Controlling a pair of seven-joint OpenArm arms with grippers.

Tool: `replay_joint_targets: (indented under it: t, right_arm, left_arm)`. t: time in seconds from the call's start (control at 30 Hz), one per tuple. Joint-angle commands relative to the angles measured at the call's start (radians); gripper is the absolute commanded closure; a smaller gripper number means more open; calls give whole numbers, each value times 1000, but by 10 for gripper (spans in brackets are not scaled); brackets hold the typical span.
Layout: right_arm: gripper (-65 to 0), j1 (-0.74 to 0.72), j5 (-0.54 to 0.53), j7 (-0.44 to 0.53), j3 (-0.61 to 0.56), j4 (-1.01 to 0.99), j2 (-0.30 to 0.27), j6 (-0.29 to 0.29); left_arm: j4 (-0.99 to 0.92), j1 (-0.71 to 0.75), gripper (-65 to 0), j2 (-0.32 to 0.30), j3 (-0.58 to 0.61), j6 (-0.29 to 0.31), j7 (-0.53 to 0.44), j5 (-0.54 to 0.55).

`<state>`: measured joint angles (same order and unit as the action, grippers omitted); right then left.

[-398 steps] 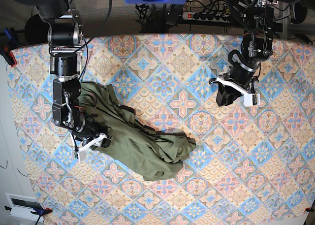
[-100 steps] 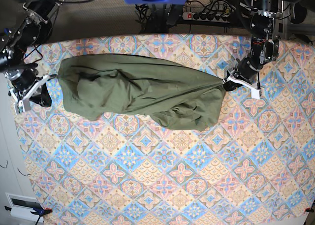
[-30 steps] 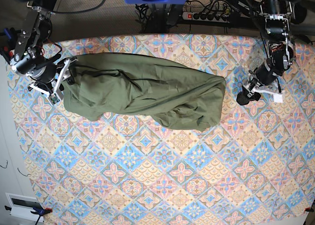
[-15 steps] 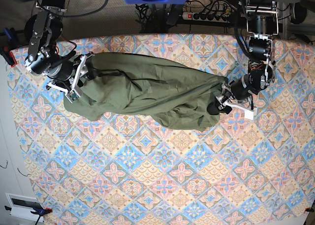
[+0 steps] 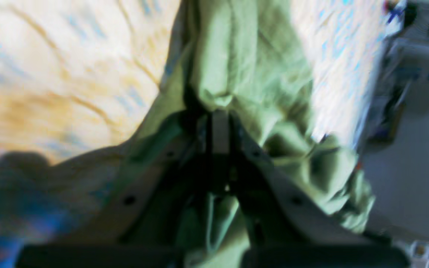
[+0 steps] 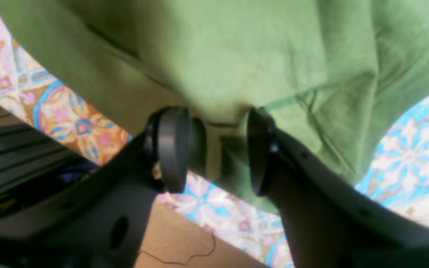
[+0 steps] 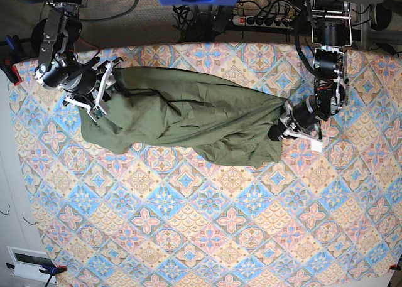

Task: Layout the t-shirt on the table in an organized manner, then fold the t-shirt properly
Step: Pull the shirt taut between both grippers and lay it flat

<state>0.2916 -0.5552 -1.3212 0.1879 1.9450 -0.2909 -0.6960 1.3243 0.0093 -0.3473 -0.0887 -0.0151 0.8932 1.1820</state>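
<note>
The olive t-shirt lies bunched across the far half of the table, its long axis running from 9 to 3 o'clock, with the left gripper clamped tight on its 3 o'clock end and the right gripper, jaws apart, straddling the 9 o'clock edge.

The olive-green t-shirt lies stretched sideways, wrinkled and bunched, across the far half of the patterned table.
</note>
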Motion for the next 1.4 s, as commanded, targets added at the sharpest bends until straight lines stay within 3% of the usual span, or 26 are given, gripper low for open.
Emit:
replay_joint_targets:
  t: [0.0,0.2,0.37,0.57,0.67,0.9,1.1,1.37]
  right_arm:
    - [-253,1,-9,7,6,18,-12,-2]
    - [-253,1,-9,7,0,18,-11,-2]
    - [-254,-5,-9,9,0,18,-8,-2]
    - [-356,-42,-9,12,6,18,-8,-2]
    - [-387,-93,-7,32,6,14,-8,-2]
    - [-384,-190,-6,59,-3,1,-8,-2]
    - [-384,-257,-3,61,-95,-65,-8,-2]
    - [-351,-282,191,114,-236,-157,-8,-2]
  left_arm:
    - [45,8,0,-16,-38,10,-3,16]
    - [197,94,0,-20,-164,10,1,14]
    - [246,183,0,-63,-222,11,-1,23]
    - [255,242,0,-69,-305,11,1,23]
    - [255,242,0,-69,-311,11,1,23]
    - [255,245,0,-65,-309,11,1,19]
    - [255,251,0,-63,-308,11,2,20]
    - [255,258,0,-63,-308,11,2,20]
